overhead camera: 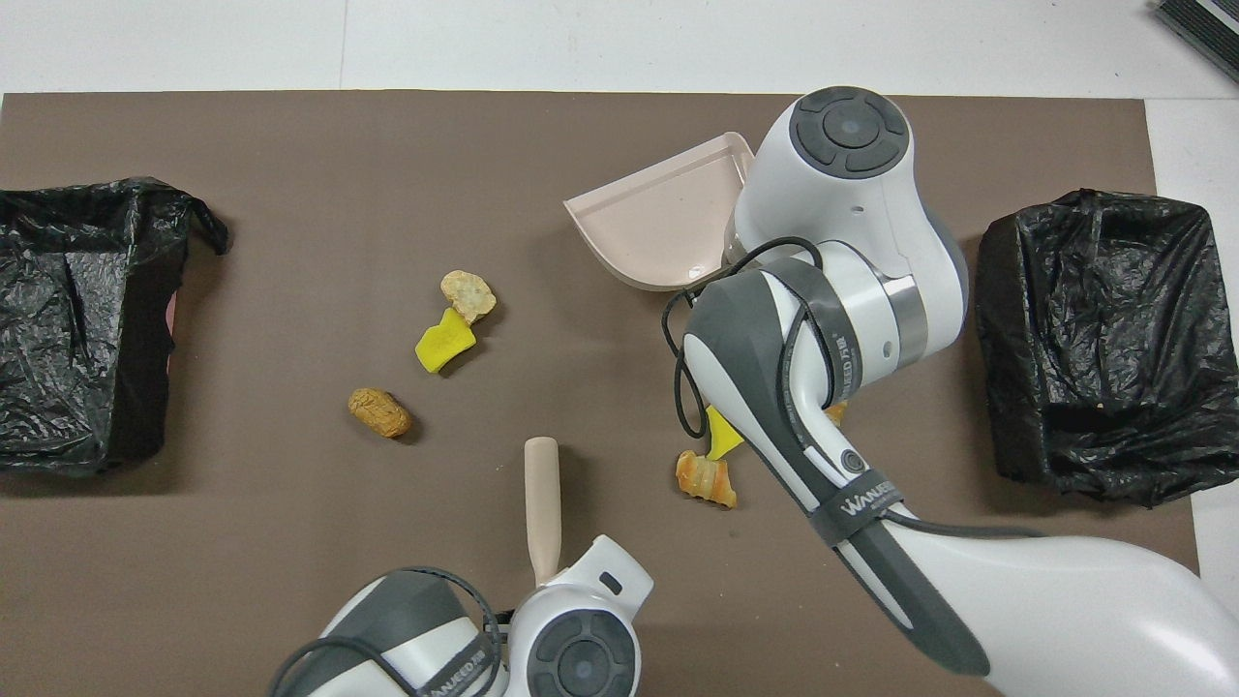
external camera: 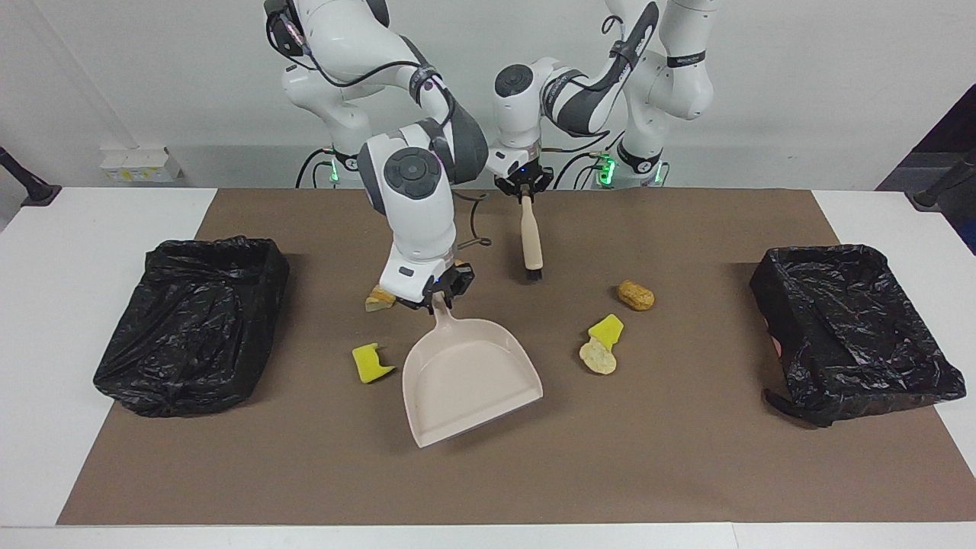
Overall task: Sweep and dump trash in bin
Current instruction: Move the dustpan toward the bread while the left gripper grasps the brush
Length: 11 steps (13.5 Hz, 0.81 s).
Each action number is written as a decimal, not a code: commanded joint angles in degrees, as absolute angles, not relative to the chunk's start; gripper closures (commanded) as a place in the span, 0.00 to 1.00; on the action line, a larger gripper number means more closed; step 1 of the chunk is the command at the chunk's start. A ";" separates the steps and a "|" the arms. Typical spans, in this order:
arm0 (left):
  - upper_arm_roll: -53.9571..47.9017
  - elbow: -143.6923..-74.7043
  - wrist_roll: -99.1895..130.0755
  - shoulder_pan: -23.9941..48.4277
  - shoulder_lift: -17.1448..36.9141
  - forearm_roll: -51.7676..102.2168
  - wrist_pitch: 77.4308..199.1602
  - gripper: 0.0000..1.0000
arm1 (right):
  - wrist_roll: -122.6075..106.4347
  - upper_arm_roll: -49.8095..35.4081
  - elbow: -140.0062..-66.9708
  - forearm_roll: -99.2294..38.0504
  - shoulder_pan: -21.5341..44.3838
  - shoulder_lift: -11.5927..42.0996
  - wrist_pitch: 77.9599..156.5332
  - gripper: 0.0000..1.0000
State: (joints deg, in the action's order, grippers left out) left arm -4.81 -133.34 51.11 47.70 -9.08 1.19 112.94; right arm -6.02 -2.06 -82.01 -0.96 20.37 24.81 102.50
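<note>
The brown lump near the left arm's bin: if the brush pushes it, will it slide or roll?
The brown lump looks rounded and oblong, so it probably rolls sideways rather than slides straight. It seems small and light beside the dustpan, so a gentle push may be enough. It lies apart from other pieces, so nothing should block it.

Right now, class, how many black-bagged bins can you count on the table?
2. The first bin sits at the right arm's end of the table, the second bin at the left arm's end. None looks hidden.

A white surface (external camera: 46, 320) carries a brown mat (external camera: 686, 457); on the mat lie two black-lined bins (external camera: 194, 324) (external camera: 850, 328) and scattered trash (external camera: 636, 295)
</note>
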 commanded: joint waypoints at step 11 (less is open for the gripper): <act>-5.01 -134.81 33.51 12.48 -10.55 1.76 109.06 1.00 | -48.47 -2.72 -96.94 7.80 22.85 20.83 111.44 1.00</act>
